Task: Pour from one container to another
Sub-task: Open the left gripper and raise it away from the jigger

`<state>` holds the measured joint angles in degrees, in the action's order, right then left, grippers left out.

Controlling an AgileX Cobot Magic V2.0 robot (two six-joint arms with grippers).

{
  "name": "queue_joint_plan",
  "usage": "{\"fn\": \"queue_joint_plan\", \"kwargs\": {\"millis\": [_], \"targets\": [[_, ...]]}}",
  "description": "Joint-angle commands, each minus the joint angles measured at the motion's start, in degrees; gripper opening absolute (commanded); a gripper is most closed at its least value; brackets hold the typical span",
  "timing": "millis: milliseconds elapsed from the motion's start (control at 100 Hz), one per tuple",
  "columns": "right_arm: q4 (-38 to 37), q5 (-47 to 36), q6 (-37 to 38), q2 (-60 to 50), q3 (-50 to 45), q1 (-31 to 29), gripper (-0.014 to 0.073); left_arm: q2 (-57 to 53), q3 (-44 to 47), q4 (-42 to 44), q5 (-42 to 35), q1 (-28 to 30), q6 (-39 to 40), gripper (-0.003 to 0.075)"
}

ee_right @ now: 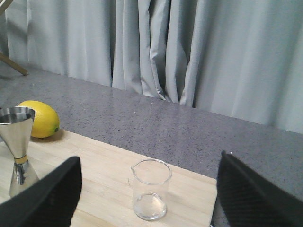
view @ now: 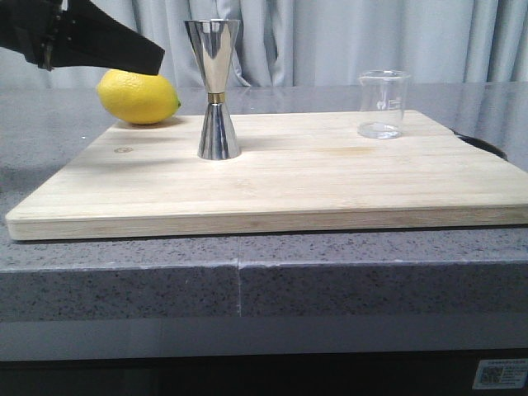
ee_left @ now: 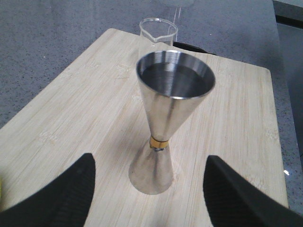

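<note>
Looks like the pour hasn't started at all. Nearest the front camera is the wooden cutting board (view: 272,186) on the grey stone counter (view: 247,280). The steel jigger (view: 216,89) stands upright on it, left of centre in the frame, and the glass beaker (view: 382,104) sits upright toward the right, further back near the board's far edge, well apart from the jigger. Behind the board's upper left corner is a lemon (view: 138,96), then grey curtains (view: 346,37) at the back.

Neither thing is held. In its wrist view the left gripper (ee_left: 149,189) has its fingers part open and short of the jigger, touching nothing. The right gripper (ee_right: 149,194) is spread wide, with the beaker sitting a bit beyond the fingertips – not between them yet, as far as I can judge.

So everything's left: grab the beaker, carry it over, tip it.

Hard to make out:
- whether the beaker has any liquid – it looks empty, but it's clear glass
- the jigger's cup is shadowy inside, can't tell if it's dry
- the front view only catches a dark bit of the left arm at upper left, and the right arm isn't in it
</note>
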<state>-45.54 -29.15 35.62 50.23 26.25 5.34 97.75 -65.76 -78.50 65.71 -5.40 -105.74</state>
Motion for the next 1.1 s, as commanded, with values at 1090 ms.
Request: {"fn": "queue_joint_plan", "kwargs": {"millis": [1090], "targets": [[1.0,-2.8,-0.2,-0.7,1.3,-0.2,0.0533,-13.0,-1.6,-0.7,3.5,6.1,6.6,0.0453]]}}
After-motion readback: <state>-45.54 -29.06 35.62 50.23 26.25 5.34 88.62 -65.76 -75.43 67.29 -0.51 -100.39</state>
